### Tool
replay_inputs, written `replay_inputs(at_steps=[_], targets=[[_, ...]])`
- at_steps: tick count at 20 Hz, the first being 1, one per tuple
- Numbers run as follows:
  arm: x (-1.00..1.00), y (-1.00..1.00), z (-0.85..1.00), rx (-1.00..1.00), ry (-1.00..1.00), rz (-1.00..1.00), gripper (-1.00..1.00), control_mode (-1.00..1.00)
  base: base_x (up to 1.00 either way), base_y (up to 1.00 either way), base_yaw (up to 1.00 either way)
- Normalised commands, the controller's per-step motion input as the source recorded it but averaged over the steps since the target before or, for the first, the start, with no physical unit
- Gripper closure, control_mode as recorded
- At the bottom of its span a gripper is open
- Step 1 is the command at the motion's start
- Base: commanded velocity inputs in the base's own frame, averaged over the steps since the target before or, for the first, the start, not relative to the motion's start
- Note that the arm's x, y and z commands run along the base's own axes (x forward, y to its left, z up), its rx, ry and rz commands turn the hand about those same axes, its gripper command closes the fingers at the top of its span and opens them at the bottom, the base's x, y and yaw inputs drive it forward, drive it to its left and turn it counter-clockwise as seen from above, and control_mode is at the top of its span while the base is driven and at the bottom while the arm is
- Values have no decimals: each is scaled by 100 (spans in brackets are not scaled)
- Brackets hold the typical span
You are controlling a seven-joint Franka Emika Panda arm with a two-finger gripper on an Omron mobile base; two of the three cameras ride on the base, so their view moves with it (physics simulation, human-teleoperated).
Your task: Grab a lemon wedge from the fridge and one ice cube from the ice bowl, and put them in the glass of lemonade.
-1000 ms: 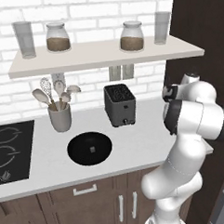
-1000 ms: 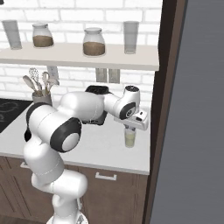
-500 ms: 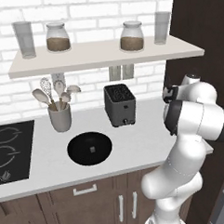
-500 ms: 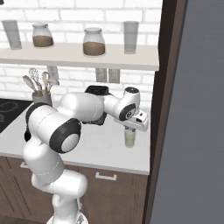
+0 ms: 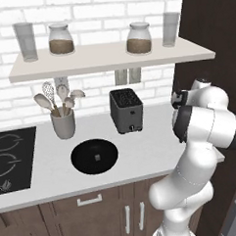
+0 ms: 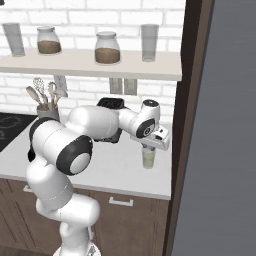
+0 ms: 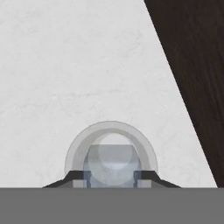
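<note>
My gripper point(image 6: 149, 147) hangs just above the glass of lemonade point(image 6: 148, 159), a small pale yellow-green tumbler near the counter's right end. Looking down from the hand, the glass's round rim point(image 7: 77, 150) lies directly below the gripper point(image 7: 112, 177). A pale grey-white ice cube point(image 7: 113, 167) sits between the two dark fingertips point(image 7: 77, 177), which are shut on it. The black ice bowl point(image 5: 94, 156) rests on the counter with another ice cube point(image 5: 96, 157) at its middle. The fridge point(image 6: 227, 130) rises as a grey wall at the right. The lemon wedge is out of view.
A dark toaster point(image 5: 126, 109) and a grey utensil pot point(image 5: 63, 124) stand at the back of the counter. The black stovetop point(image 5: 12, 159) is at the left. A shelf point(image 5: 107, 57) above holds jars and tall glasses. A dark wood panel point(image 7: 192, 65) borders the counter beside the glass.
</note>
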Motion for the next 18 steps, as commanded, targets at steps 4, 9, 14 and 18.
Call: replay_inputs(at_steps=[4,9,14,18], targets=[[0,0,0,0,0,0,-100,-100,0,0,0],[0,0,0,0,0,0,-100,-100,0,0,0],[0,0,0,0,0,0,-100,-100,0,0,0],[-1,0,12,4,-8,0,-100,-100,0,0,0]])
